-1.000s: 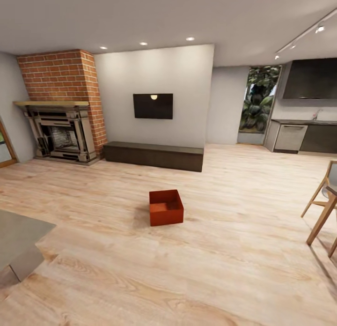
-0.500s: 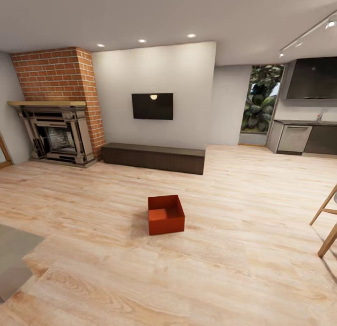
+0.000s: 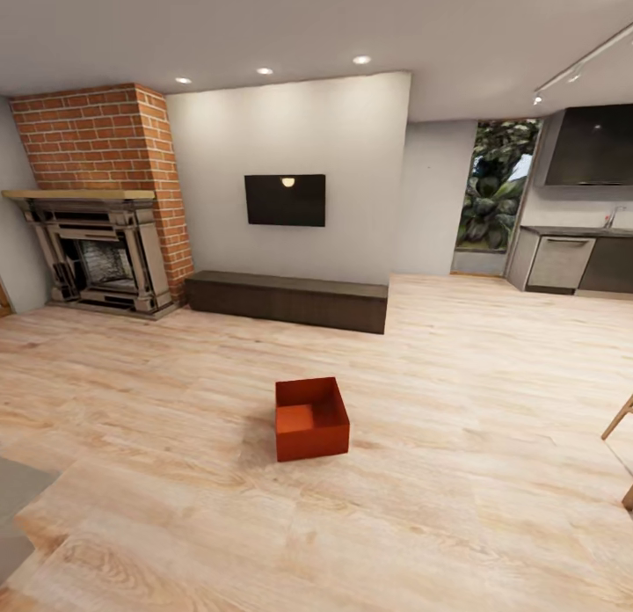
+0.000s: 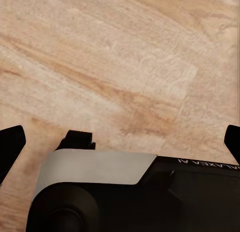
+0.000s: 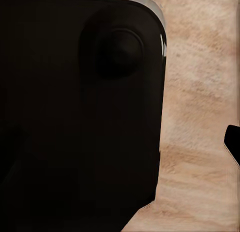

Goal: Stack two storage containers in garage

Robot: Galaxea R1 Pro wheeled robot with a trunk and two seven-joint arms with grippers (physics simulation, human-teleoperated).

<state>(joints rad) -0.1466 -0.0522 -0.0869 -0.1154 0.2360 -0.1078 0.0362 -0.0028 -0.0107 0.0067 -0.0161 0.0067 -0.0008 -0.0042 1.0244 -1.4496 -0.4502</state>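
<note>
Closer now, the camera faces one storage container (image 3: 310, 418); left fingers (image 4: 11, 147) wide, right unclear.

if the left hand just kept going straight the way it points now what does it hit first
Most likely the wood-plank floor. The left wrist view looks along the left hand onto bare planks, with nothing between its spread fingertips and the boards, though depth is hard to judge.

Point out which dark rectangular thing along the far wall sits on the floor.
The long dark cabinet rests on the wood-plank floor. The TV is mounted on the wall above it, clear of the floor.
</note>
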